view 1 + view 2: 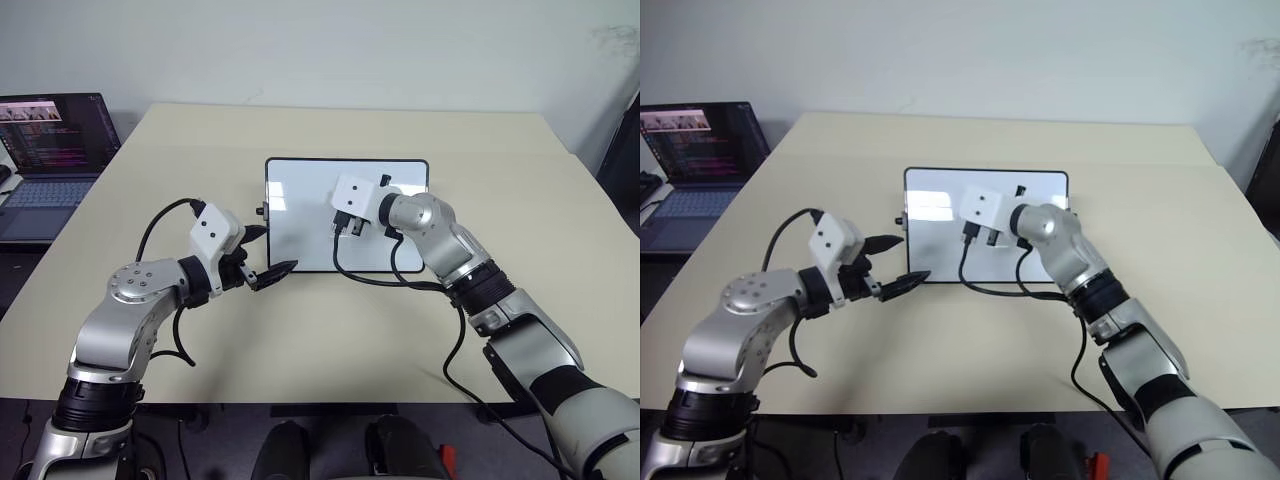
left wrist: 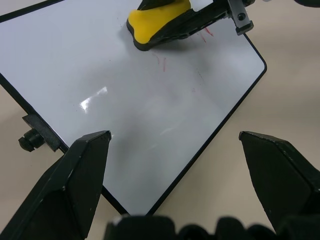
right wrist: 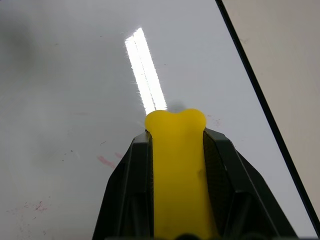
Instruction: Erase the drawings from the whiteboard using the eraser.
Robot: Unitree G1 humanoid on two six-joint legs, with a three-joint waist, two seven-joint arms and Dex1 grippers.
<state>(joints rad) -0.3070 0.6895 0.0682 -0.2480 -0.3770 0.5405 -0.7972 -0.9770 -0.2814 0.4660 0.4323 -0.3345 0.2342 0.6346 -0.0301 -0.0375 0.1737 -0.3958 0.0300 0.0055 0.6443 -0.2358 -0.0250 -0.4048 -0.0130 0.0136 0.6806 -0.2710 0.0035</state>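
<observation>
The whiteboard (image 1: 295, 200) lies flat on the table, white with a thin black frame. My right gripper (image 1: 340, 228) is over its middle, shut on the yellow eraser (image 3: 177, 165), whose dark underside (image 2: 170, 35) sits on or just above the board. Of the drawings, faint red strokes (image 2: 161, 62) remain beside the eraser, plus a pink smear (image 3: 106, 161). At the board's near left corner my left gripper (image 1: 272, 252) stands open, holding nothing; its wrist view shows that corner between the two fingers (image 2: 85, 170).
An open laptop (image 1: 50, 160) sits at the table's far left edge. Black cables (image 1: 380, 278) hang from my right wrist across the board's near edge. Bare beige table (image 1: 300, 340) surrounds the board. A small black knob (image 2: 30, 141) sticks out of the board's short side.
</observation>
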